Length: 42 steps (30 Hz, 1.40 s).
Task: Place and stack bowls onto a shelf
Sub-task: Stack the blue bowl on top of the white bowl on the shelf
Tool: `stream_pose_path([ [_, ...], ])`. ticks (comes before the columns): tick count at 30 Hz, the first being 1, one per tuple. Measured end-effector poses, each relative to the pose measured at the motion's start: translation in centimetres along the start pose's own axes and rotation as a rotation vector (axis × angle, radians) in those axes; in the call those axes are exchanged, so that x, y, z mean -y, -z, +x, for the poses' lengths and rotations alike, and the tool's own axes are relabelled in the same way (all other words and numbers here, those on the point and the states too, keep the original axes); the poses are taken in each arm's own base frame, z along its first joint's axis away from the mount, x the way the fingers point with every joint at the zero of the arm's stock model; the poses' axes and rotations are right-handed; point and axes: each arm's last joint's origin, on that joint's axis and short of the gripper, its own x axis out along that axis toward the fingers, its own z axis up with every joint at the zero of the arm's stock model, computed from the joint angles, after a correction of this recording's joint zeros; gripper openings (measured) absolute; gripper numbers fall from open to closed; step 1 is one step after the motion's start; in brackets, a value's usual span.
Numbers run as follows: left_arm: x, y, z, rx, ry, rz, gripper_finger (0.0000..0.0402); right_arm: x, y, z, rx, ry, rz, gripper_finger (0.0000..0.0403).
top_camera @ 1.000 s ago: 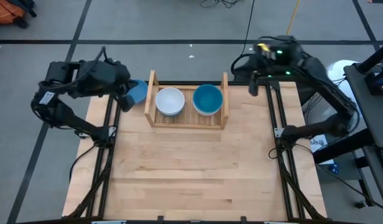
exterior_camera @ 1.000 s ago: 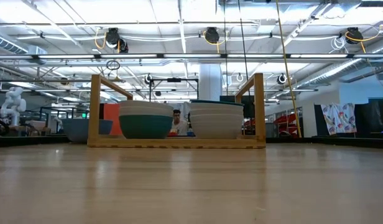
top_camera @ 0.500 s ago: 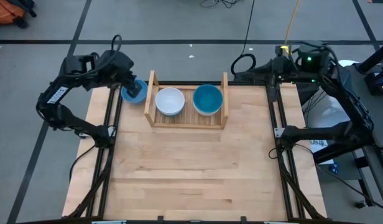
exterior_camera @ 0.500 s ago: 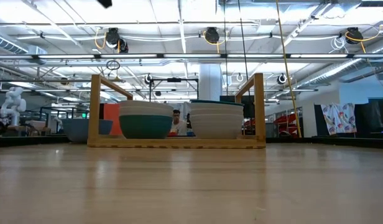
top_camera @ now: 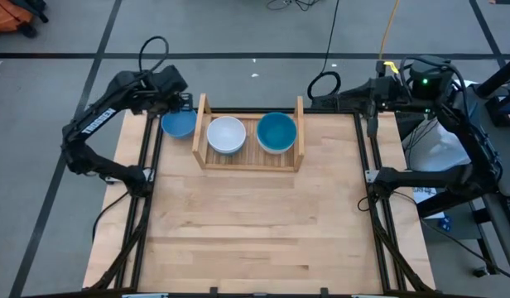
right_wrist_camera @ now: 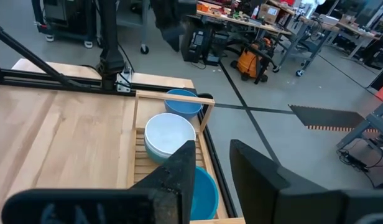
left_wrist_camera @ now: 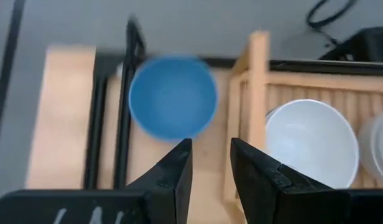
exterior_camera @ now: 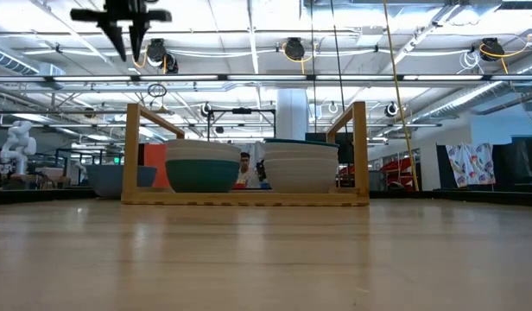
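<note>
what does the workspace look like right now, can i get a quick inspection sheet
surface: light wooden tabletop, bare across its front.
job's things: shelf at the far edge holds a stack topped by a white bowl and a stack topped by a blue bowl; a lone blue bowl sits on the table just outside the shelf's left board.
clutter: nothing seen.
grippers: left gripper open, raised above the lone blue bowl, holding nothing; right gripper off the table's far right corner, empty.
cables: black loops on the floor behind the table.
surroundings: grey floor, benches and equipment beyond.
</note>
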Motion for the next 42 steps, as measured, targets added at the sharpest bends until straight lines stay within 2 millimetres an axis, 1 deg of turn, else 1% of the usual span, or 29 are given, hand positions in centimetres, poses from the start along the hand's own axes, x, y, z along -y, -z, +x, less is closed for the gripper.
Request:
stream_pose_path([
  [2, -0.2, 0.2, 1.5, -0.072, -0.026, -0.075, 0.0116, 0.0, 0.0, 0.0, -0.001, 0.000, -0.004, 0.0096],
  [4, -0.4, 0.5, 3.0, -0.151, -0.048, -0.088, 0.0116, 0.0, 0.0, 0.1, -0.002, -0.001, -0.004, 0.0096],
  [9, -1.0, 1.8, 6.4, -0.272, -0.139, 0.011, 0.0116, 0.0, 0.0, 0.1, -0.002, -0.001, -0.007, 0.0096],
  [11, -1.3, 2.3, 7.5, -0.301, -0.180, 0.007, 0.0116, 0.0, 0.0, 0.1, -0.002, -0.001, -0.009, 0.0096],
  [13, -1.6, 2.6, 8.5, -0.322, -0.207, -0.062, 0.0116, 0.0, 0.0, 0.1, -0.002, -0.001, -0.024, 0.0096],
  [16, -1.8, 2.6, 9.9, -0.345, -0.198, -0.170, 0.0116, 0.0, 0.0, 0.1, -0.002, -0.001, -0.037, 0.0096],
  [19, -1.9, 2.3, 11.0, -0.351, -0.158, -0.275, 0.0116, 0.0, 0.0, 0.1, -0.002, -0.001, -0.037, 0.0096],
  [21, -1.9, 1.8, 11.7, -0.324, -0.129, -0.341, 0.0116, 0.0, 0.0, 0.1, -0.002, -0.001, -0.036, 0.0096],
  [26, -2.6, 0.9, 12.9, -0.279, -0.125, -0.496, 0.0115, 0.0, 0.1, 0.1, -0.007, -0.003, -0.034, 0.0096],
  [33, -3.6, 0.3, 13.2, -0.244, -0.185, -0.662, 0.0115, -0.1, 0.4, 0.1, -0.039, -0.016, -0.021, 0.0096],
  [35, -3.7, 0.2, 13.3, -0.232, -0.198, -0.689, 0.0115, -0.1, 0.4, 0.1, -0.040, -0.017, -0.020, 0.0096],
  [39, -3.7, 0.2, 13.8, -0.216, -0.235, -0.679, 0.0115, -0.1, 0.4, 0.1, -0.041, -0.017, -0.020, 0.0096],
  [42, -3.7, 0.6, 14.7, -0.235, -0.262, -0.696, 0.0115, -0.1, 0.4, 0.1, -0.041, -0.017, -0.020, 0.0096],
])
